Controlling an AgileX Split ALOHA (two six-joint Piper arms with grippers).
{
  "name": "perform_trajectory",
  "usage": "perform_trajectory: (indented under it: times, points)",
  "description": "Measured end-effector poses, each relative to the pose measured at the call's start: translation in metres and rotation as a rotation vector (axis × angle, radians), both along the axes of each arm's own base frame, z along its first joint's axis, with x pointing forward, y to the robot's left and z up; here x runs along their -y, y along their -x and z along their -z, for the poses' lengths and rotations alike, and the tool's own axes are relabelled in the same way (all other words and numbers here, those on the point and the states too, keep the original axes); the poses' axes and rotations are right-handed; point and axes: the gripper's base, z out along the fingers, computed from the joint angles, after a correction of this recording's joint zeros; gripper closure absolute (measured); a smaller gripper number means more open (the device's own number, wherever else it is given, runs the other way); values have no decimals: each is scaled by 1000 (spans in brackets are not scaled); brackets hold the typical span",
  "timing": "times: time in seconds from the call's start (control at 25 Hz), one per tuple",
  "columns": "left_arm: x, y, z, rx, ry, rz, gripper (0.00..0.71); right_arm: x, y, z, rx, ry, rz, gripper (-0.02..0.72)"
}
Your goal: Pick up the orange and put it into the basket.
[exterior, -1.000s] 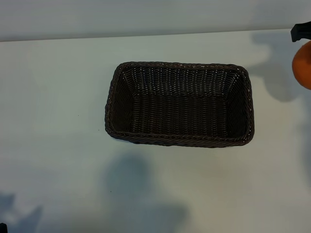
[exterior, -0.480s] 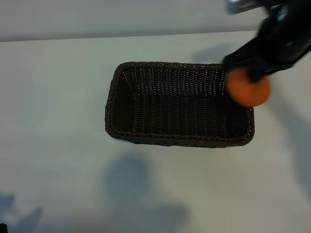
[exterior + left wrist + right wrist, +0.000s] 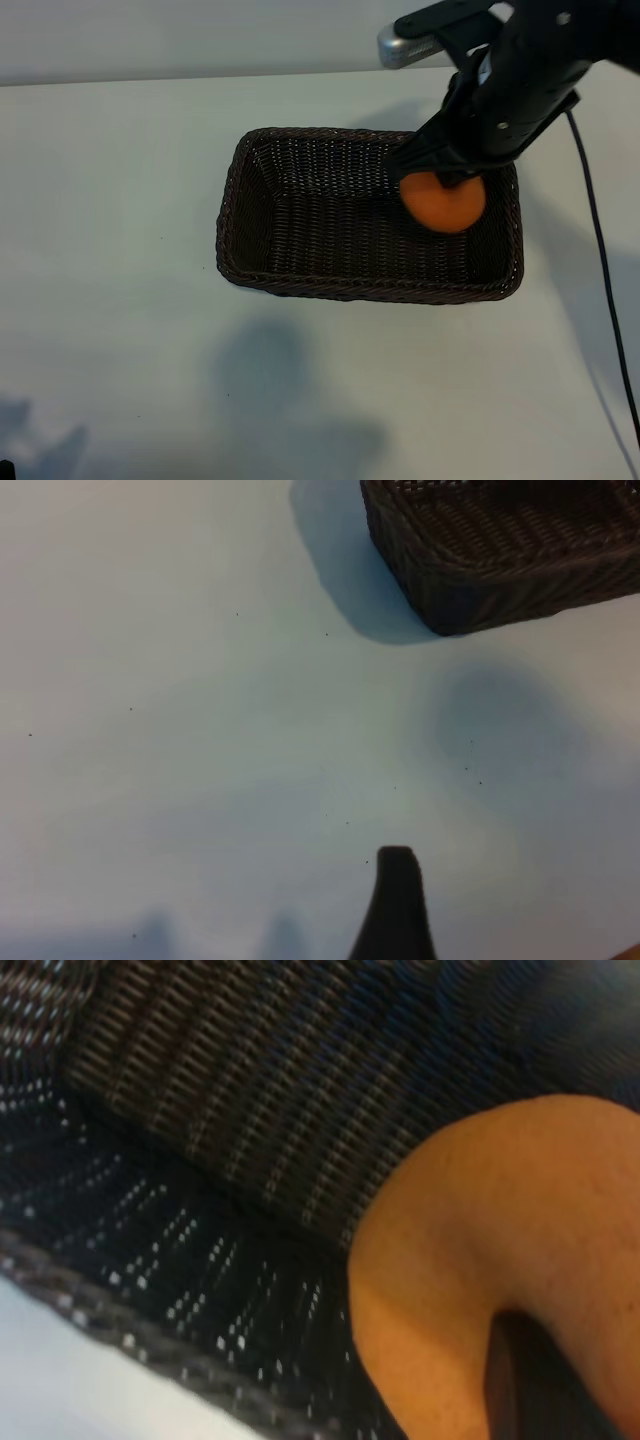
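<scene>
We see basket [image 3: 300, 215] mid-table [image 3: 120, 300]; orange [image 3: 443, 203] above basket's right end, under right gripper [image 3: 440, 185]; left gripper [image 3: 395, 910] near basket corner, apart.

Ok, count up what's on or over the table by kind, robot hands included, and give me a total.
Oranges: 1, the orange, held by the right hand over the basket.
Baskets: 1, the basket, dark brown wicker.
Robot hands: 2, the right hand above the basket's right end, and the left hand, parked off the basket's corner.
Total: 4.
</scene>
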Motion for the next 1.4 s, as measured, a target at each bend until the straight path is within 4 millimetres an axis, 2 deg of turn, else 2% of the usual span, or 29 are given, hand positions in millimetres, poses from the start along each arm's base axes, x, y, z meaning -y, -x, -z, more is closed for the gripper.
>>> perform_trajectory:
  times: [0.4, 0.48, 0.6, 0.72, 0.8, 0.92, 1.0, 1.12, 1.24, 1.4]
  points:
    - [0, 0, 0, -1, 2, -1, 118, -13, -27, 82, -142, 67, -13, 619]
    - [0, 0, 0, -1, 2, -2, 118, -13, -29, 93, -159, 75, -13, 619]
    - [0, 0, 0, -1, 2, -2, 118, -14, -30, 96, -162, 73, -12, 619]
    - [0, 0, 0, -1, 2, -2, 118, -15, -32, 92, -159, 70, -11, 600]
    - [0, 0, 0, -1, 2, -2, 118, -16, -33, 87, -162, 65, -10, 544]
    - [0, 0, 0, -1, 2, -2, 118, -19, -36, 77, -168, 45, -4, 369]
    - [0, 0, 0, -1, 2, -2, 118, -22, -38, 65, -165, 27, -2, 224]
    - [0, 0, 0, -1, 2, -2, 118, -23, -38, 48, -151, 0, 0, 86]
    - [0, 0, 0, -1, 2, -2, 118, -24, -38, 30, -137, -13, -4, 63]
    - [0, 0, 0, -1, 2, -2, 118, -24, -43, 2, -87, -6, -13, 106]
